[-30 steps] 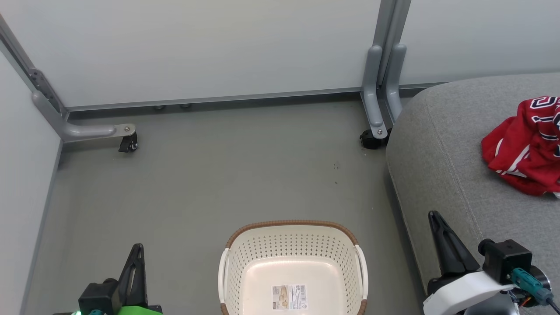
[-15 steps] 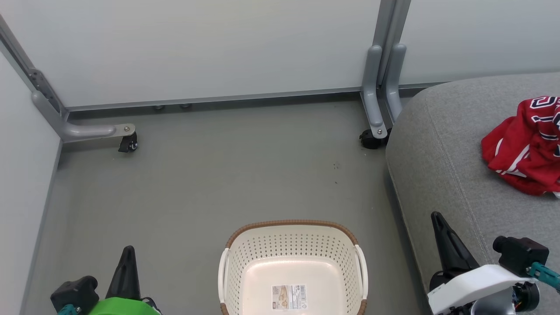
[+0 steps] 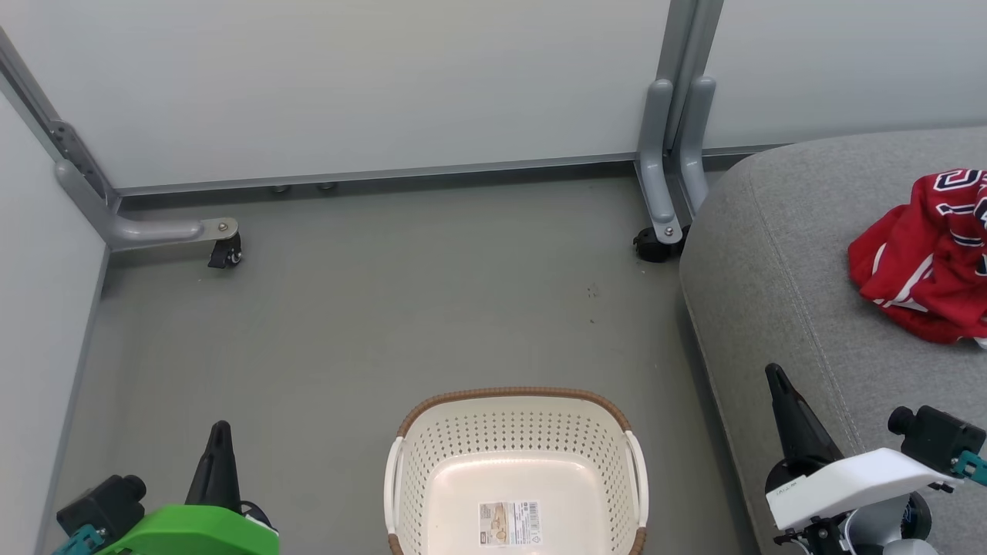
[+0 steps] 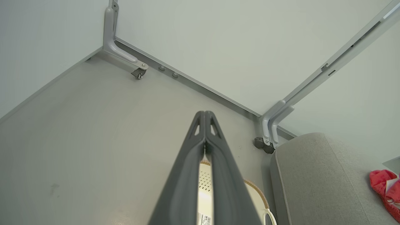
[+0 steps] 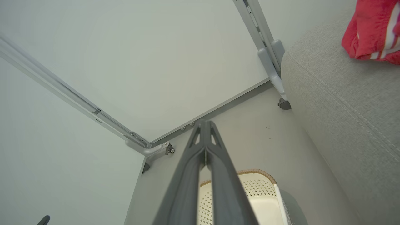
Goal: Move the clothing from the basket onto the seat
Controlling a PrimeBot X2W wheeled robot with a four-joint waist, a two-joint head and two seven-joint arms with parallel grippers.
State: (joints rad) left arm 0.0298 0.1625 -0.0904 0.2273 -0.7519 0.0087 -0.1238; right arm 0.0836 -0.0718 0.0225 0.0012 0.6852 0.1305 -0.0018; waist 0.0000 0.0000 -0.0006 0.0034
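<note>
The cream basket [image 3: 517, 432] with a brown rim stands on the floor at the bottom centre, holding nothing but its barcode sticker [image 3: 509, 524]. A red jersey [image 3: 929, 262] with white stripes and numerals lies crumpled on the grey seat [image 3: 779, 254] at the right edge; it also shows in the left wrist view [image 4: 386, 187] and the right wrist view [image 5: 372, 28]. A plain red shirt could be told apart from it. My left gripper [image 3: 220, 432] is shut, left of the basket. My right gripper [image 3: 773, 374] is shut over the seat's front edge.
Grey partition walls stand behind and to the left, on legs with castors [image 3: 226, 250] [image 3: 655, 243]. Grey floor [image 3: 401, 301] stretches between the basket and the walls.
My left gripper has drifted left and slightly up in the head view. The right arm has shifted slightly right and its fingertip a little up. Basket and jersey stay still.
</note>
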